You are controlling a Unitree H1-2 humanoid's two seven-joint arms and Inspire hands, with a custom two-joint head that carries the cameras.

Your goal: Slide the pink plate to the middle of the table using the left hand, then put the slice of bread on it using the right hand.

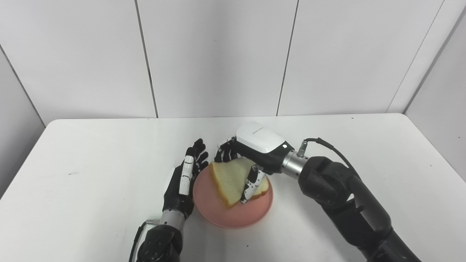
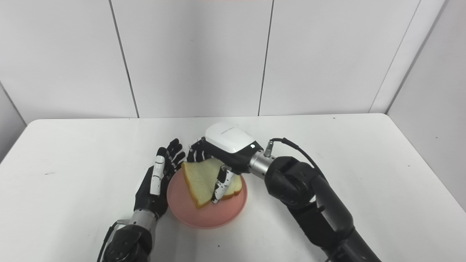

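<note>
The pink plate (image 1: 218, 211) sits near the middle of the white table, toward the front. A slice of bread (image 1: 229, 180) is tilted over the plate, its lower corner touching the plate. My right hand (image 1: 251, 153) is shut on the bread, thumb (image 1: 251, 183) on its top face and the other fingers behind its far edge. My left hand (image 1: 184, 180) rests open and flat against the plate's left rim, fingers stretched toward the back.
The white table (image 1: 91, 174) runs to a white panelled wall at the back. The right forearm (image 1: 338, 189) crosses the table's right front area. Small dark specks mark the tabletop at the left.
</note>
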